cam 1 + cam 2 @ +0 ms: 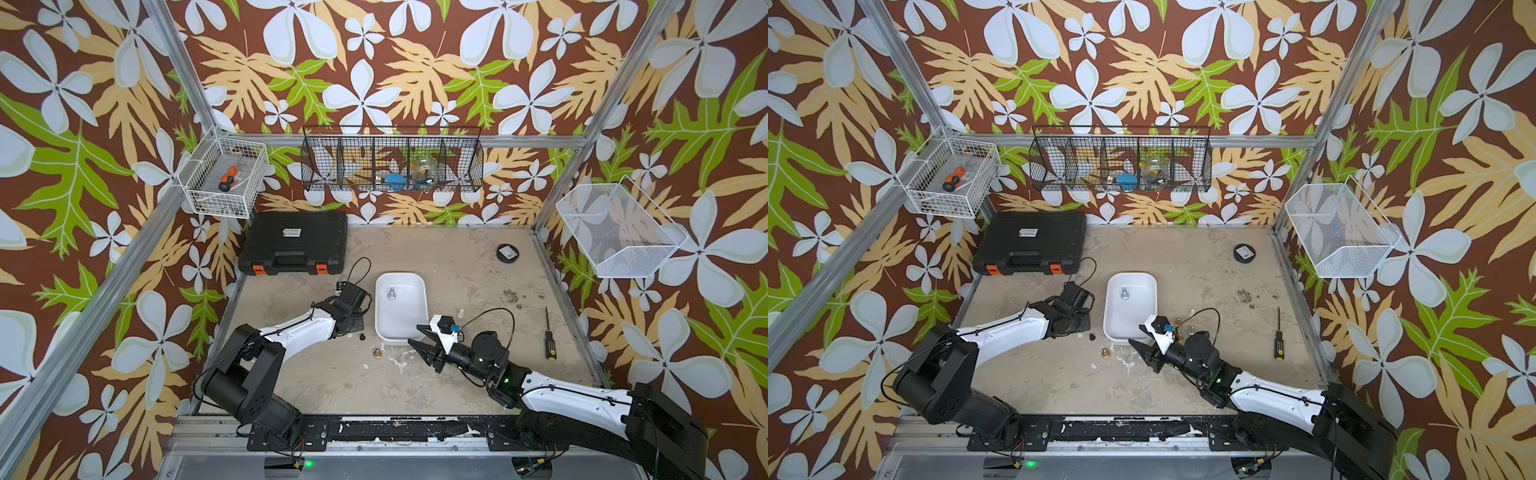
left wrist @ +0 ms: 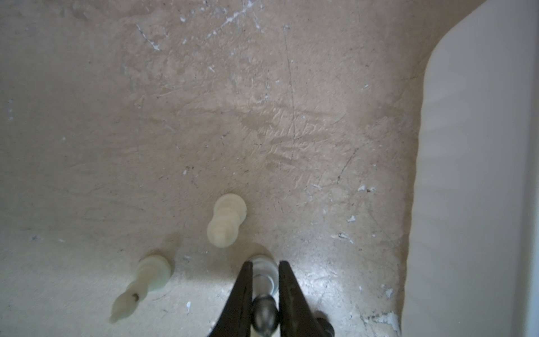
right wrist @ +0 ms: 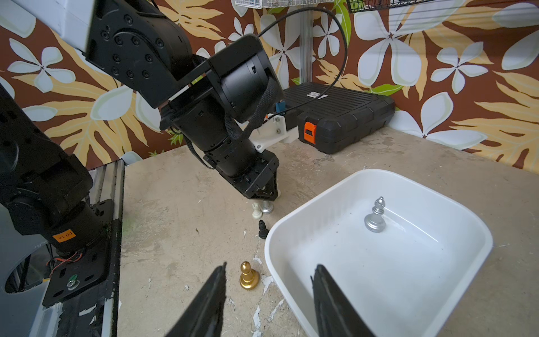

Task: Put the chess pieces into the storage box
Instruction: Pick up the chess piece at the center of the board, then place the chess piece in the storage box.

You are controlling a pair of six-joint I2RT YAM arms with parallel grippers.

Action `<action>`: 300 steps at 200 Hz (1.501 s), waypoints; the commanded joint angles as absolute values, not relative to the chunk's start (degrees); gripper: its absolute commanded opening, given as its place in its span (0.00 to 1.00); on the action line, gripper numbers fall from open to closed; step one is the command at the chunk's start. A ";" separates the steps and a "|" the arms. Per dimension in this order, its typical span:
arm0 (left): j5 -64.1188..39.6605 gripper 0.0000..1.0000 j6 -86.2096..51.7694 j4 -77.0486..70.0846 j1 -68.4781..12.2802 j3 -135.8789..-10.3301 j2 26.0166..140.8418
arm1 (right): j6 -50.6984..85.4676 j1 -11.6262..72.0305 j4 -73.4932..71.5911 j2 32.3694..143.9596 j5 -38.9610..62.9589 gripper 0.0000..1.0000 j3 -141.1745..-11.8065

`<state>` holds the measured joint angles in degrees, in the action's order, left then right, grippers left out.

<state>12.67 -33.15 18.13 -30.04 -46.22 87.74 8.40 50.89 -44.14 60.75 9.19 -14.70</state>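
Observation:
The white storage box point(image 1: 424, 291) point(image 3: 408, 178) stands mid-table with one silver chess piece point(image 1: 391, 294) point(image 3: 375, 216) upright inside. Just left of it my left gripper point(image 2: 264, 264) point(image 3: 264, 198) points down, shut on a silver piece point(image 2: 264, 274) point(image 3: 267, 207) whose base rests on the table. Two cream pieces point(image 2: 227, 220) point(image 2: 145, 283) stand beside it. A black piece point(image 3: 262, 229) and a gold pawn point(image 3: 248, 275) point(image 1: 377, 353) stand near the box's front left corner. My right gripper point(image 1: 413, 333) point(image 3: 271, 265) hangs open over the front right corner, holding nothing. More pieces point(image 1: 1192, 311) stand right of the box.
A black case with orange latches point(image 1: 293, 243) lies at the back left. A yellow-handled screwdriver point(image 1: 550, 338) lies at the right and a black round disc point(image 1: 508, 252) at the back right. Wire baskets point(image 1: 226, 176) hang on the walls.

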 commanded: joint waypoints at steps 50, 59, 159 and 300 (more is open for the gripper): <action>13.41 0.13 -33.49 18.11 -30.56 -46.73 87.29 | 8.61 50.89 -44.93 60.38 8.92 0.50 -14.77; 13.45 0.13 -33.41 18.35 -30.64 -47.08 87.14 | 8.61 50.93 -44.97 60.30 8.76 0.50 -14.77; 16.62 0.12 -32.38 27.73 -38.11 -65.49 84.37 | 10.22 50.89 -45.68 55.57 -0.52 0.50 -12.15; 13.61 0.10 -28.66 25.39 -44.89 -91.02 114.74 | 11.33 50.71 -42.16 41.74 -24.67 0.54 -6.55</action>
<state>13.19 -28.77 26.70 -45.58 -90.87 113.34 11.35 50.65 -41.56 41.36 -24.18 -5.98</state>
